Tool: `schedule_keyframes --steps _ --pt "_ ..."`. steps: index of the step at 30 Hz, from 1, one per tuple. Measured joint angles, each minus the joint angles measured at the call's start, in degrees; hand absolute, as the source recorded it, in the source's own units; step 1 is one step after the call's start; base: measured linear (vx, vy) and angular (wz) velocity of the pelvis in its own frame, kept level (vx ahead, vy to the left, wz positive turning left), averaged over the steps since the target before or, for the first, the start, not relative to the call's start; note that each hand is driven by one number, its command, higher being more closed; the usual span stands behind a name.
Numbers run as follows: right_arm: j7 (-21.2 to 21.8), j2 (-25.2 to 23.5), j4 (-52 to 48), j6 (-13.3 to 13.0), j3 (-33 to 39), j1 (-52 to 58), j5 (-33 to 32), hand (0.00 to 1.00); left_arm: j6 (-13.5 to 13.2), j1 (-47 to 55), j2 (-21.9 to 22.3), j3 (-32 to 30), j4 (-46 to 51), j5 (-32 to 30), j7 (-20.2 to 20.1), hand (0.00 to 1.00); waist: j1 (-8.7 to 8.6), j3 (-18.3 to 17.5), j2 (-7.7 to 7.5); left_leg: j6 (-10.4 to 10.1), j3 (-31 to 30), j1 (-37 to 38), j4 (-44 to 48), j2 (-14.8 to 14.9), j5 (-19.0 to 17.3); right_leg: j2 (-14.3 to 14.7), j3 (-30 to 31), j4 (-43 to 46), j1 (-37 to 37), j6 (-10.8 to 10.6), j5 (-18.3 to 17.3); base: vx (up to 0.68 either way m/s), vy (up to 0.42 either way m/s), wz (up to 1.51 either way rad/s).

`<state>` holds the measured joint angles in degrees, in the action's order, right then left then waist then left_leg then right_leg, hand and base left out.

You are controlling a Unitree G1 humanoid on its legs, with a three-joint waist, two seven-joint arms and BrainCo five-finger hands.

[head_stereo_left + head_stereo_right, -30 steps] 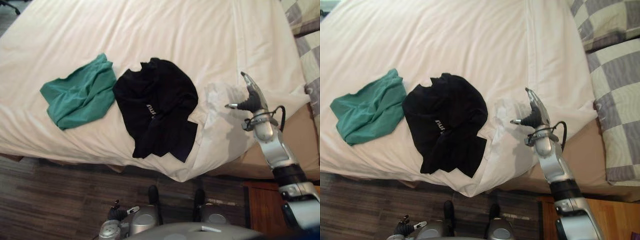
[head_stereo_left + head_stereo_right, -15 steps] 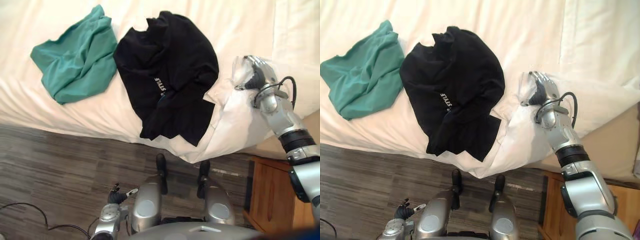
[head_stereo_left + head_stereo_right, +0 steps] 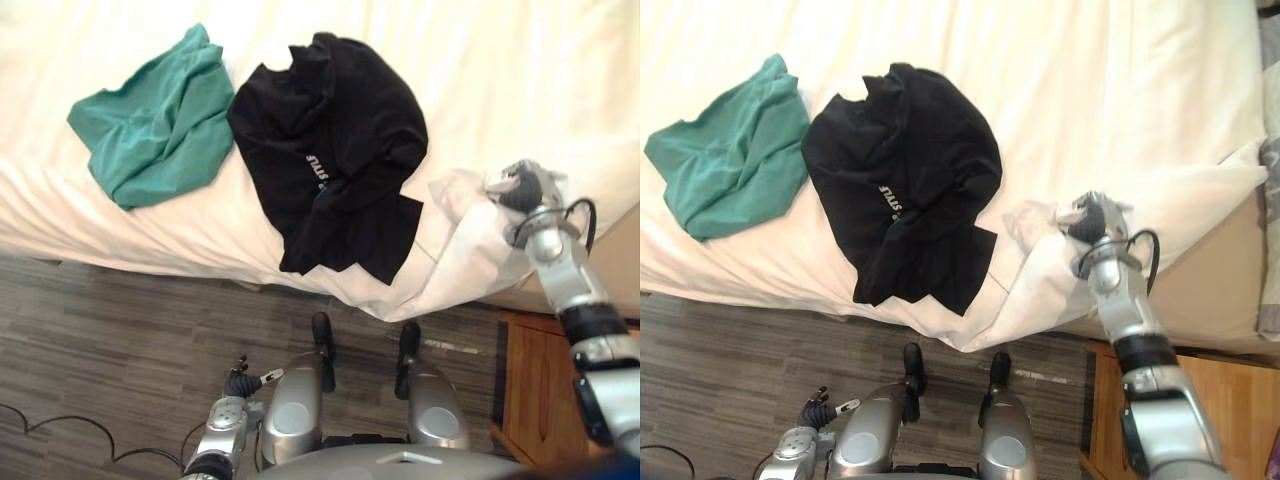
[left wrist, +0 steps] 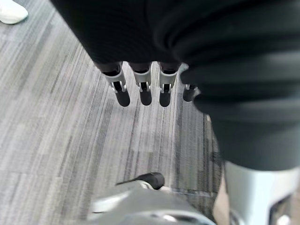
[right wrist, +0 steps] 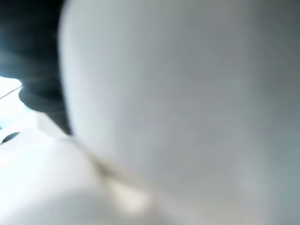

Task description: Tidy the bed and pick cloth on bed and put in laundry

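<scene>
Left eye view: a crumpled black T-shirt (image 3: 335, 150) lies on the white-sheeted bed (image 3: 500, 60), its lower hem close to the near edge. A crumpled teal-green cloth (image 3: 155, 120) sits just beside it, on the robot's left. Both look soft, light and limp, so they'll likely sag and trail once lifted. Best taken at a bunched fold near the middle, not by a loose edge. The right robot hand (image 3: 522, 186) is on the turned-back sheet corner (image 3: 455, 235), right of the T-shirt and apart from it. The sheet is bunched up around the hand, so it is touching, but I can't tell whether it grips. The left robot hand (image 3: 243, 384) hangs low over the grey plank floor (image 3: 120, 330).

Right eye view: same layout, neither garment is held and both are on the bed.

Left wrist view: the left robot hand's fingers (image 4: 140, 91) hang straight, relaxed and empty above the floor.

Right wrist view: white sheet sits right up against the camera, so the grip can't be read.
</scene>
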<state>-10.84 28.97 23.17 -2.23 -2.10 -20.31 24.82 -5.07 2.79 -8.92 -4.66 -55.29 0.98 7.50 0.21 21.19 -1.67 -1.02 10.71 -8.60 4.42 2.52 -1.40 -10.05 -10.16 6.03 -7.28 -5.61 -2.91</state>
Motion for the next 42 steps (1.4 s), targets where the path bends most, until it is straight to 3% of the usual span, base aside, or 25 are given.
schedule_keyframes --steps 3,7,8,10,15,20,26,31,34,35,40,42 --pt "0.24 -4.18 -3.44 -0.03 3.03 9.37 -0.04 1.0 1.16 1.36 -0.65 -0.07 -0.05 -0.62 -0.02 0.0 -0.8 -3.46 -1.65 -0.37 1.31 4.11 -3.61 -0.01 0.79 0.23 0.48 -1.37 2.42 -0.06 0.01 0.09 -0.017 -0.16" --pt "0.24 -5.88 -4.11 -0.02 7.18 16.18 -0.54 1.0 1.89 1.7 -0.56 -0.38 -0.05 -2.71 -0.07 0.0 -1.78 -6.6 -2.02 -0.34 1.79 6.27 -5.68 -0.47 1.12 0.26 1.24 -2.45 3.77 -0.47 0.23 0.04 0.012 -0.13" --pt "0.32 -5.98 -4.07 -0.02 8.51 18.13 -1.2 0.0 2.03 1.89 -0.42 -0.38 -0.08 -2.92 -0.14 0.0 -2.29 -7.82 -2.04 -0.4 2.16 6.71 -6.52 -0.65 1.4 0.18 1.46 -2.85 3.89 -0.7 0.37 0.02 0.03 -0.09" --pt "0.4 -6.22 -3.32 -0.04 10.11 19.32 -1.98 0.0 2.1 1.92 -0.35 -0.38 -0.08 -3.61 -0.24 0.0 -2.55 -8.27 -2.13 -0.4 2.94 7.78 -7.39 -0.75 1.73 0.16 1.67 -3.13 4.24 -1.01 0.57 0.0 0.027 -0.14" --pt "-0.14 -7.21 9.06 0.01 17.85 20.52 -5.86 0.0 2.42 1.92 -0.19 -0.36 -0.72 -4.59 -1.14 0.0 -3.03 -9.73 -2.33 -0.34 3.54 10.61 -10.02 -0.99 2.79 0.36 2.89 -3.74 5.77 -1.12 0.64 -0.02 0.016 -0.08" --pt "-0.6 -6.68 25.61 1.54 32.48 19.65 -10.43 0.0 3.22 1.75 -0.33 -3.84 -2.71 -4.48 -1.25 0.0 -3.87 -10.97 -1.73 -0.35 4.73 11.68 -10.37 -1.08 2.73 0.39 3.81 -4.08 6.15 -1.21 0.91 -0.03 0.013 -0.11" --pt "-4.09 -4.72 26.9 6.42 46.32 19.01 -23.19 0.0 3.27 1.98 0.22 -10.25 -2.87 -4.03 -1.15 0.0 -3.73 -11.51 -0.85 -0.56 6.69 12.68 -10.45 -0.88 2.41 0.51 4.55 -4.48 6.94 -1.15 0.97 -0.02 0.005 -0.12" --pt "-8.17 -4.88 22.84 7.48 55.41 20.83 -30.95 0.0 3.28 2.21 2.45 -12.37 -2.8 -3.79 -1.12 0.0 -3.81 -11.64 -0.66 -0.96 7.61 12.64 -10.46 -0.82 1.45 0.23 4.63 -5.17 7.19 -1.32 0.98 -0.01 0.009 -0.08" --pt "-11.61 -5.84 12.93 7.33 57.57 21.72 -34.97 0.0 3.39 2.69 3.8 -13.48 -2.08 -3.76 -0.99 0.0 -3.87 -11.96 -0.65 -1.03 8.14 13.44 -10.47 -0.84 0.62 0.08 4.61 -5.25 7.92 -1.32 0.76 0.04 0.018 -0.06" --pt "-12.76 -6.05 8.57 7.01 57.56 22.04 -35.69 1.0 3.4 2.92 4.1 -13.48 -1.99 -3.76 -0.96 0.0 -3.85 -12.72 -0.95 -1.1 8.4 13.46 -10.48 -0.8 0.27 0.03 4.63 -5.32 7.91 -1.33 0.79 0.08 0.014 -0.04" --pt "-15.16 -7.94 -2.83 0.51 52.64 19.39 -43.29 1.0 3.44 2.77 4.17 -13.34 -1.73 -2.59 -0.71 0.0 -3.65 -14.59 -1.2 -0.95 8.48 13.49 -10.45 -0.56 -0.04 0.23 4.5 -5.28 7.86 -1.34 0.79 0.09 -0.004 -0.01" --pt "-14.77 -10.75 -4.31 -3.85 49.54 16.76 -50.74 1.0 3.62 2.78 4.46 -13.01 -1.8 -2.16 -0.52 0.0 -3.57 -14.63 -1.57 -0.98 8.06 13.25 -10.4 -0.39 0.0 0.4 4.46 -5.22 7.71 -1.31 0.81 0.05 -0.026 0.08"
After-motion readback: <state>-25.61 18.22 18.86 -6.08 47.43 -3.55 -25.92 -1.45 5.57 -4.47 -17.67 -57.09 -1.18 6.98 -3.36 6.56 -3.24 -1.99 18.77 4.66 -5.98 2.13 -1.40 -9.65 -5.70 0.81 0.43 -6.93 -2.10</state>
